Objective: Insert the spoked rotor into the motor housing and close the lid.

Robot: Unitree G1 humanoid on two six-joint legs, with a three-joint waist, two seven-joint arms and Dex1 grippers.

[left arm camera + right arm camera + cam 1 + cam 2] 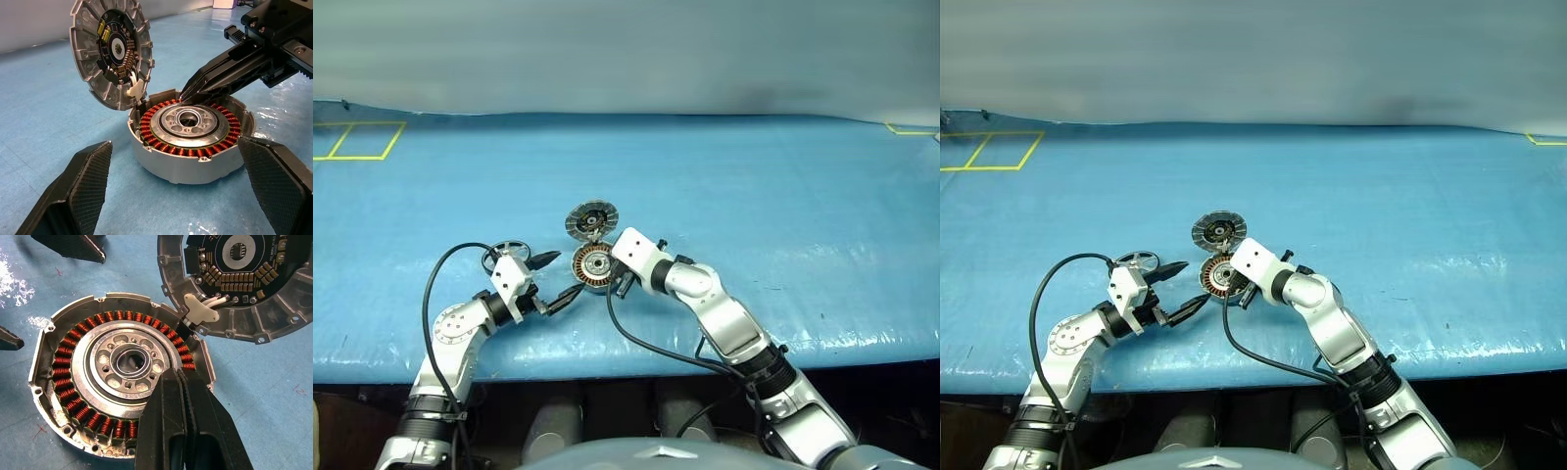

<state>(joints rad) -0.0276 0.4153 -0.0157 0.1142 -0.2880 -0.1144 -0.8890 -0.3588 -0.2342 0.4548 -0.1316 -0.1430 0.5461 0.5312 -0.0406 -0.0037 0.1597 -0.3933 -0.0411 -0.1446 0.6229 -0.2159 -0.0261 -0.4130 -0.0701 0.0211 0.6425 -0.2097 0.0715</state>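
The motor housing [186, 166] lies on the blue table with its copper windings and grey centre showing. Its lid [110, 49] stands tilted open at the far rim, circuit face toward me. My right gripper [177, 374] is shut with nothing in it, and its tip rests at the inner edge of the windings. My left gripper [562, 276] stands open just left of the housing, one finger to either side of it and apart from it. The spoked rotor [506, 252] lies on the table behind my left wrist.
A blue sheet covers the table [754, 186], and its front edge [862, 345] runs close under both arms. Yellow tape squares [357, 140] mark the far left corner. Black cables [641, 343] loop from each wrist over the front edge.
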